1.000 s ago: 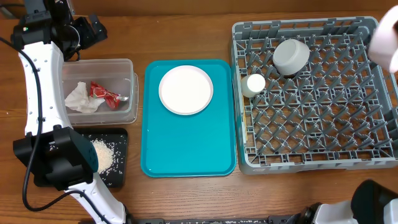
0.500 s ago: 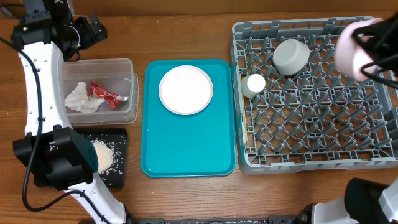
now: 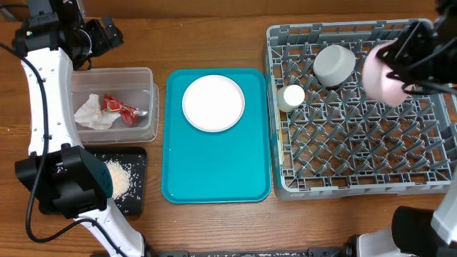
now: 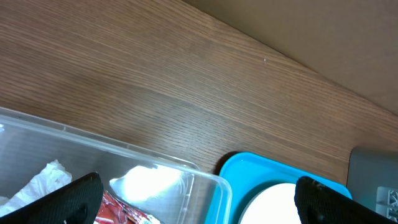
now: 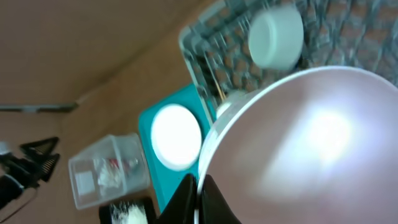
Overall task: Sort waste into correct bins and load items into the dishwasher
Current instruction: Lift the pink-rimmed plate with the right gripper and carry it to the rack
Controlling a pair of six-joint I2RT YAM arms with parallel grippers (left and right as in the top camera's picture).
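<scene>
**Overhead view: right arm holds a pink bowl over the rack, left arm idle at the far left corner**

We see the right arm reach in from the right edge of the worktop (image 3: 214, 43), most of it cut off by the frame. The right gripper (image 3: 413, 56) hangs above the far right part of the dish rack (image 3: 357, 187), its fingers pinched on the rim of the pink bowl (image 3: 382, 75), which is tilted steeply over the pegs. We cannot tell whether the bowl touches them.

The left arm rises from the near left corner and runs along the left edge. The left gripper (image 3: 107, 34) sits at the far left corner, fingers spread wide and holding nothing.

That arm covers much of the black tray (image 3: 137, 154) with its rice grains (image 3: 118, 177), and the left end of the clear tub (image 3: 146, 77). The tub holds the napkin (image 3: 91, 113) and red wrapper (image 3: 118, 107).

A grey bowl (image 3: 334, 64) and white cup (image 3: 293, 96) sit in the rack's far left part. A pale plate (image 3: 213, 103) lies on the teal tray (image 3: 214, 175).

The right wrist view is blurred, and the held bowl hides most of the rack in it.
</scene>
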